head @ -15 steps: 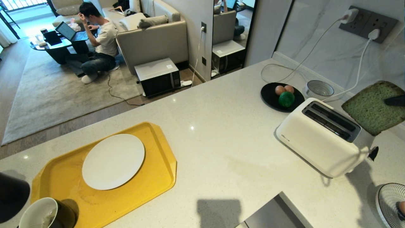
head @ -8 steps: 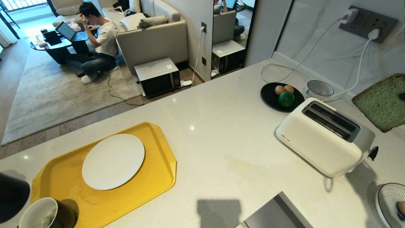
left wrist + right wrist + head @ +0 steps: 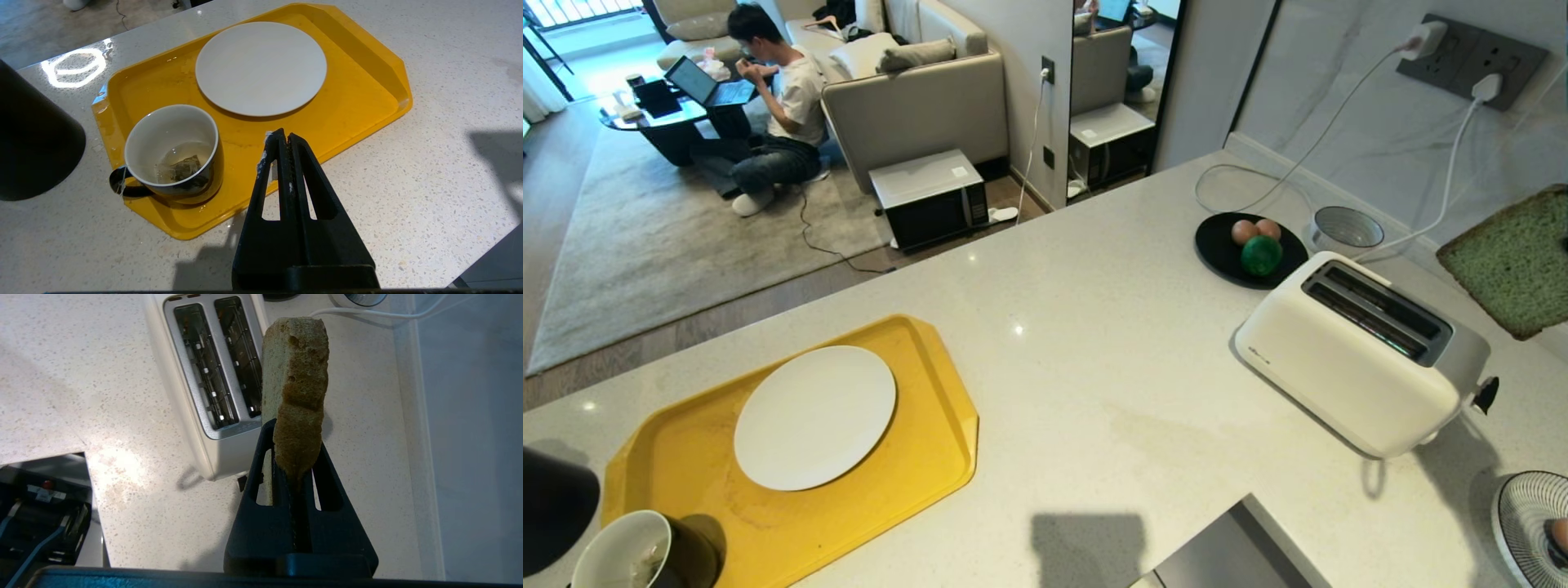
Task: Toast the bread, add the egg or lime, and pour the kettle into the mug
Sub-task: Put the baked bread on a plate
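A green slice of bread hangs in the air at the far right, just beyond the white toaster. My right gripper is shut on the bread, crust edge up, beside the toaster's two empty slots. Two eggs and a lime lie on a black plate behind the toaster. The mug, with a tea bag inside, stands on the yellow tray's corner next to the black kettle. My left gripper hovers shut and empty near the tray's front edge.
A white plate lies on the yellow tray. A patterned bowl and power cords sit along the back wall. A striped dish is at the near right edge. A person sits on the floor far behind the counter.
The bread in my right gripper has moved to the right and slightly up, away from the toaster's slots toward the picture's edge. The left arm has kept still.
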Motion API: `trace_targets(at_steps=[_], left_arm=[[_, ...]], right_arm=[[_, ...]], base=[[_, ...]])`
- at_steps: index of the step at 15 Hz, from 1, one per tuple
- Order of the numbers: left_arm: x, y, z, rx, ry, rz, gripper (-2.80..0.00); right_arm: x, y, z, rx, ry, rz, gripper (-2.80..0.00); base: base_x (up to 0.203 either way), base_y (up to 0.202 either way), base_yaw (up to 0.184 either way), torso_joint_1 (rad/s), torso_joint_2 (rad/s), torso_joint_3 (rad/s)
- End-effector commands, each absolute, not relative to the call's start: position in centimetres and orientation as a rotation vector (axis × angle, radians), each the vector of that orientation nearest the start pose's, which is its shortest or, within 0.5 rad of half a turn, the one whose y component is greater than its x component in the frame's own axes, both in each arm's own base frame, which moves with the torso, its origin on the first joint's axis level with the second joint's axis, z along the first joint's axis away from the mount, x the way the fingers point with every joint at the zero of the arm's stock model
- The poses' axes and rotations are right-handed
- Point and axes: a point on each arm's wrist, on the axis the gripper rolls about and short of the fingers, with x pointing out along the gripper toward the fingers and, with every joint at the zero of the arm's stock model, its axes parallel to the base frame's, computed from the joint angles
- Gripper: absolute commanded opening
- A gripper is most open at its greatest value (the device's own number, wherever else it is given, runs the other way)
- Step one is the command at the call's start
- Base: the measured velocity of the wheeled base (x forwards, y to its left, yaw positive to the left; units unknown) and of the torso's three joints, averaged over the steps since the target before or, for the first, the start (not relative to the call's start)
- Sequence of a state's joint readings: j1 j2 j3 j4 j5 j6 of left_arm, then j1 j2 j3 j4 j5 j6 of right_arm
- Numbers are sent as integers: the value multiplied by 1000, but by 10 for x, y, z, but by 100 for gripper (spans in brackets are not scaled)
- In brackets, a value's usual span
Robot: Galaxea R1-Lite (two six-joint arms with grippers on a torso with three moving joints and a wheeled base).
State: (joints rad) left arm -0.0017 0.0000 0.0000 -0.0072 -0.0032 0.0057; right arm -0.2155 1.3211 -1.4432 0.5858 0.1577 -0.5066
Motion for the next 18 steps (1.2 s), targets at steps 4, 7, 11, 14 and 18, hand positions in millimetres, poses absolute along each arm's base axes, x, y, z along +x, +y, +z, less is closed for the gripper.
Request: trace_targets(at_steps=[4,7,11,14,18], left_arm=[[-23,0,76,6,-8,-5,-280],[-23,0,76,5,-8,-5,-280],[-23,0,76,6,-8,-5,-280],[-23,0,76,6,-8,-5,-280],[-23,0,76,6,-8,-5,-280]], right_arm=[[176,-35,341,-415,460,64,-280],[176,-35,341,-413,460,63,-280],[177,-35,340,-413,463,64,-280],[177,-35,339,-413,468,66,-280],[178,-35,338,-412,472,67,-280]], base=[[1,-6,91,3,0,1],[-2,-11,175,6,2,2],[-1,-8,161,3,1,4],[0,-3,57,1,2,0],[0,0,0,0,0,0]])
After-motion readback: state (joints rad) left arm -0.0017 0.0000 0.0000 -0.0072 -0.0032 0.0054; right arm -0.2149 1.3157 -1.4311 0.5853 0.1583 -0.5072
